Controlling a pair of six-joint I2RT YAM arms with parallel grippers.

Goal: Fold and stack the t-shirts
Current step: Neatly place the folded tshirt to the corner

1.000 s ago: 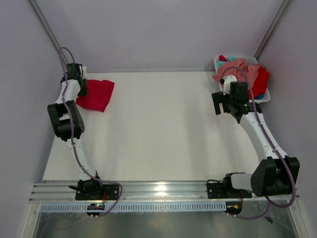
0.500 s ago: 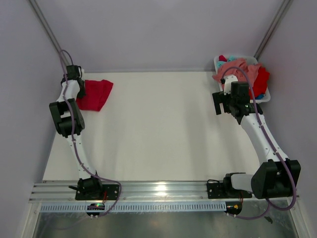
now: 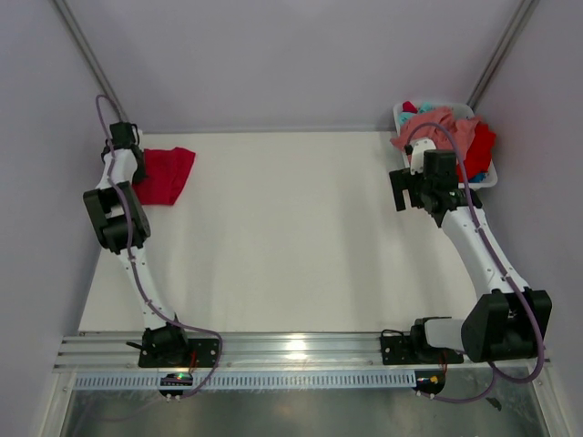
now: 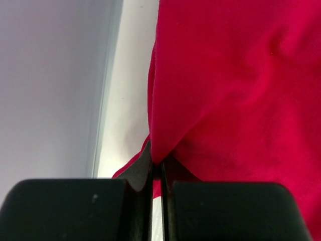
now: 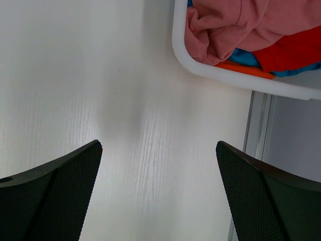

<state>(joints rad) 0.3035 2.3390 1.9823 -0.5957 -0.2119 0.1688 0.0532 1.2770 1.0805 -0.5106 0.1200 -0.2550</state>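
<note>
A folded bright red t-shirt (image 3: pixel 166 175) lies at the table's far left corner and fills most of the left wrist view (image 4: pixel 235 85). My left gripper (image 3: pixel 135 171) is at its left edge, and its jaws (image 4: pixel 156 168) are shut on a fold of that red cloth. More t-shirts are piled in the white basket: a salmon pink one (image 3: pixel 437 127) (image 5: pixel 241 25) on top, a red one (image 3: pixel 480 146) (image 5: pixel 296 50), and a bit of teal (image 3: pixel 421 111). My right gripper (image 3: pixel 412 193) (image 5: pixel 159 165) hovers open over bare table just in front of the basket, holding nothing.
The white plastic basket (image 3: pixel 487 178) (image 5: pixel 200 65) stands at the far right corner against the wall. The left wall (image 4: pixel 50 85) rises close beside the red shirt. The white table (image 3: pixel 291 237) spreads between the arms. A metal rail (image 3: pixel 291 346) runs along the near edge.
My left gripper has pulled the red t-shirt leftward, toward the far left corner and the wall. The right arm has stayed almost where it was.
</note>
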